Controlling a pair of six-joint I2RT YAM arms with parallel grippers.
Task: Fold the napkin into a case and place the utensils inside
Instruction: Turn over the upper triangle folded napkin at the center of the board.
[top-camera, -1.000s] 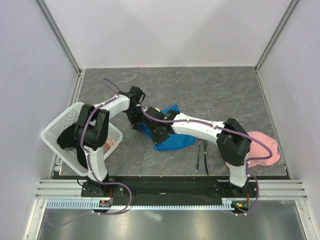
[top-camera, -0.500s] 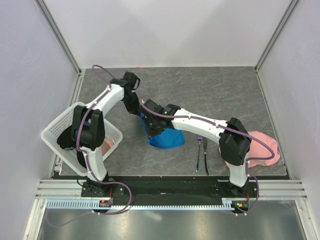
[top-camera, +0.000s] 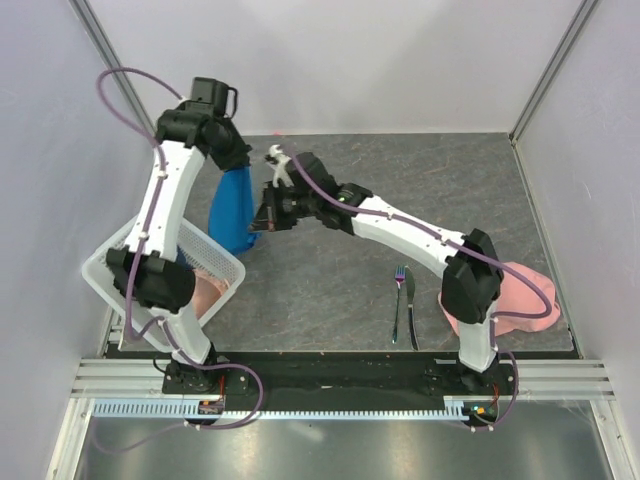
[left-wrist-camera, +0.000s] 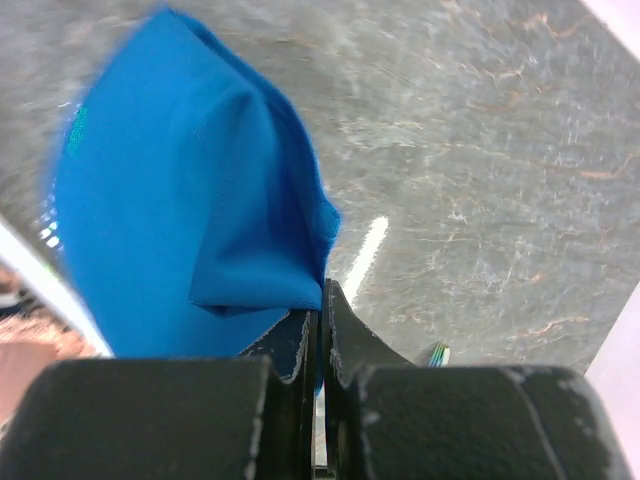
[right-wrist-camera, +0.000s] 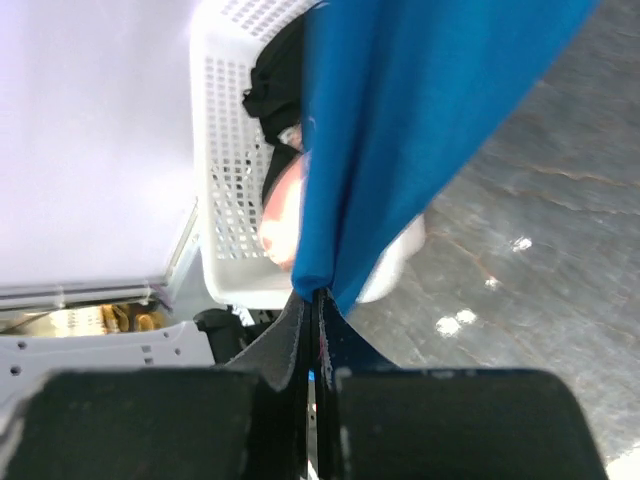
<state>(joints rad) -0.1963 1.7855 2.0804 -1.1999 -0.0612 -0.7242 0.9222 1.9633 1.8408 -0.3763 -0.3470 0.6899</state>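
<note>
Napkin (top-camera: 235, 208) bunched, hanging between arms; left gripper (left-wrist-camera: 321, 300) clamped tight on one edge, right gripper (right-wrist-camera: 313, 300) clamped tight on another. fork (top-camera: 399, 290), knife (top-camera: 411, 318) close together on table (top-camera: 480, 200).

Tabletop (top-camera: 400, 180): grey, marbled stone look.
Fork (top-camera: 397, 305): lies flat near the near edge, right of centre, tines pointing away.
Knife (top-camera: 411, 318): flat, just right of the fork, roughly parallel.
Pink cloth (top-camera: 520, 300): crumpled at the near right corner.
Basket (top-camera: 103, 258): white, at the left edge.
</note>
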